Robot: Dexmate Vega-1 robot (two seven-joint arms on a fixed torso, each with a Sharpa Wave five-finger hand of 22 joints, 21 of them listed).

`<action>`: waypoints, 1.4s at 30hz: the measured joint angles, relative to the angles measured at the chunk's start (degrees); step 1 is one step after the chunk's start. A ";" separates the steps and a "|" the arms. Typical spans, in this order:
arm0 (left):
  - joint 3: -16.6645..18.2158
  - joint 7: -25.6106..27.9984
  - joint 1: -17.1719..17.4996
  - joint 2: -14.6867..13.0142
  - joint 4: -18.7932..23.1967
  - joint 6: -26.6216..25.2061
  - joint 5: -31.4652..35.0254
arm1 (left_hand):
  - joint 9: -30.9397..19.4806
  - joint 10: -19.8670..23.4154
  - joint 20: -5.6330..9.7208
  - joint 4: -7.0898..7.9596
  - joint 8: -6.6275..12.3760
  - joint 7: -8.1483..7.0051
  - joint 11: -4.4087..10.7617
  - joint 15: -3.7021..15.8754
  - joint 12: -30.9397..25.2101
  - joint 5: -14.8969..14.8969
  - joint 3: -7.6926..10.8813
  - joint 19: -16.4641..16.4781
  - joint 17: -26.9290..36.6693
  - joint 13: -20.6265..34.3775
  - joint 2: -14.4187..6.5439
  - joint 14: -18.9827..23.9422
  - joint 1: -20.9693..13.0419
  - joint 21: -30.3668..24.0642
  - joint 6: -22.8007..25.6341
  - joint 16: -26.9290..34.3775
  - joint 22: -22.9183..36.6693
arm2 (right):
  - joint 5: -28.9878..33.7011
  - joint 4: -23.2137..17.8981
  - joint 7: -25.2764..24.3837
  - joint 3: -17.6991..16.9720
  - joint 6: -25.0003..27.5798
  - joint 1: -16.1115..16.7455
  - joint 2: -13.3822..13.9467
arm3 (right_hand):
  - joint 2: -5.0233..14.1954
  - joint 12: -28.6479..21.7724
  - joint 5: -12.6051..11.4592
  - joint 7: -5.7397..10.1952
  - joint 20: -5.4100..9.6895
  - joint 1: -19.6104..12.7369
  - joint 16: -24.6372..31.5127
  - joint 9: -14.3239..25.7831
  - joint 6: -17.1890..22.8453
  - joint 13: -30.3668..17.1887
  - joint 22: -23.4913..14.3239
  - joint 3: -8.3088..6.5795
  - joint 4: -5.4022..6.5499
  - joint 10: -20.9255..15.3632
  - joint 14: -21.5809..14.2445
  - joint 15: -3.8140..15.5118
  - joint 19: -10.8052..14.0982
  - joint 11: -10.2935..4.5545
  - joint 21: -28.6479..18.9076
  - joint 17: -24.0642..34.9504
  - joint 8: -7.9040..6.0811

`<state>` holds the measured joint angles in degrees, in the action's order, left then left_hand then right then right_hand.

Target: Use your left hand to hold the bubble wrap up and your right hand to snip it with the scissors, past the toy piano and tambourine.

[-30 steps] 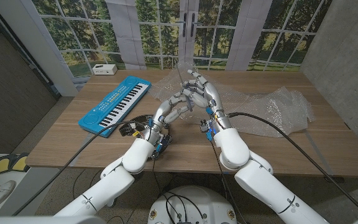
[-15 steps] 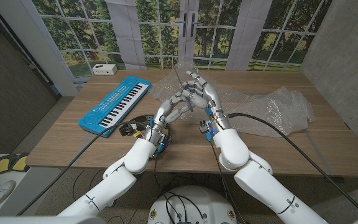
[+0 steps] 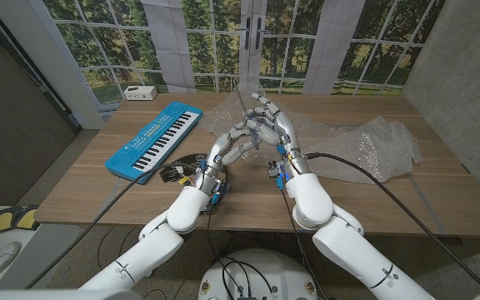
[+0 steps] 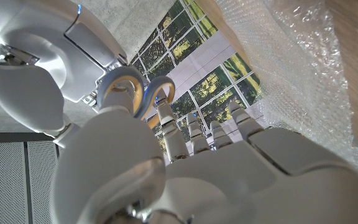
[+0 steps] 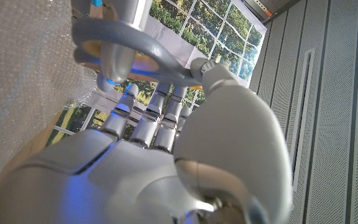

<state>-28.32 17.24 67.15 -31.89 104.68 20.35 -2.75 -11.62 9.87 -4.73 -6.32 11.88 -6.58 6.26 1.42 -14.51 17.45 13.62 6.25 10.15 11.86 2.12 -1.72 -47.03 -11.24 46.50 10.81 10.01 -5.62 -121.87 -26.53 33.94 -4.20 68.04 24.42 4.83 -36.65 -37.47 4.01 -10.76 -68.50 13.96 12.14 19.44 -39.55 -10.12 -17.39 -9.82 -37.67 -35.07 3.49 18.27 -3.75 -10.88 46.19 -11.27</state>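
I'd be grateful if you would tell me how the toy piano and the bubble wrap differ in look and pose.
The toy piano is blue, opaque and rigid; the bubble wrap is clear and crumpled. The toy piano lies flat on the table's left side; the bubble wrap sprawls across the middle and right, partly lifted near the hands. Both rest on the wooden table.

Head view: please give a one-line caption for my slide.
Two robot hands meet over bubble wrap, right hand holding scissors, beside a blue toy piano.

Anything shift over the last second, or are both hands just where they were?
Nothing visibly changed. The left hand and right hand stay raised together over the bubble wrap, with the scissors in the right hand's fingers. The toy piano has not moved.
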 measured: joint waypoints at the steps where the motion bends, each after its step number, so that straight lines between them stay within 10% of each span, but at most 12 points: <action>1: 0.00 -0.01 0.00 0.02 -0.06 0.07 -0.05 | 0.00 -0.13 -0.19 0.00 0.05 -0.24 0.10 0.00 0.00 0.00 0.00 0.19 0.00 0.00 -0.21 0.00 -0.21 0.00 0.24 0.00 0.00 | 0.02 0.01 -0.07 -0.01 -0.01 0.01 -0.04 | -0.13 0.00 0.36 -0.02 -0.15 -0.46 -0.03 0.00 0.02 0.00 0.00 0.07 0.03 0.00 0.02 -0.03 -0.53 0.00 0.12 -0.16 0.00; 22: -0.20 -1.76 -0.23 0.60 -1.30 1.85 -2.29 | 0.01 -0.43 -0.29 0.08 -0.46 -1.48 -0.23 0.31 0.36 0.00 0.27 0.29 0.00 0.28 -3.29 0.32 -2.07 0.00 0.43 0.00 -0.01 | -0.30 0.15 -0.91 0.00 0.12 0.61 -0.82 | -1.55 -0.99 4.43 0.18 -1.73 -0.72 -2.17 -0.01 3.72 5.70 0.26 1.57 0.27 -1.86 2.45 -0.41 -5.59 1.84 0.73 -2.95 -0.41; 42: -0.29 -4.55 -0.39 0.34 -1.66 3.04 -5.44 | 0.44 11.09 -1.64 0.01 0.43 -2.77 5.70 0.74 -5.16 -5.51 0.67 0.60 2.48 5.21 -9.10 11.41 -3.37 -0.22 2.17 4.53 0.28 | -2.08 0.16 -0.27 -0.30 -0.10 0.93 -0.74 | -1.55 -1.58 6.37 -0.22 -1.72 -0.72 -2.17 -0.02 4.11 8.91 0.26 2.25 0.54 -2.27 2.44 -0.41 -5.58 2.24 0.47 -4.01 -0.40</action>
<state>-28.61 12.70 66.76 -31.55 103.03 23.40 -8.19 -11.18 20.96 -6.37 -6.32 12.31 -9.35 11.96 2.17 -19.66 11.94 14.29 6.86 12.63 17.08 -6.98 9.69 -50.40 -11.47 48.66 15.34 10.29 -7.70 -121.71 -26.80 33.64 -4.30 68.97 23.67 3.28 -38.23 -31.10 3.79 -12.49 -69.22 11.80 12.12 23.55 -30.64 -9.87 -15.14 -9.28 -39.95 -32.63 3.08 12.68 -1.51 -10.41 42.18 -11.67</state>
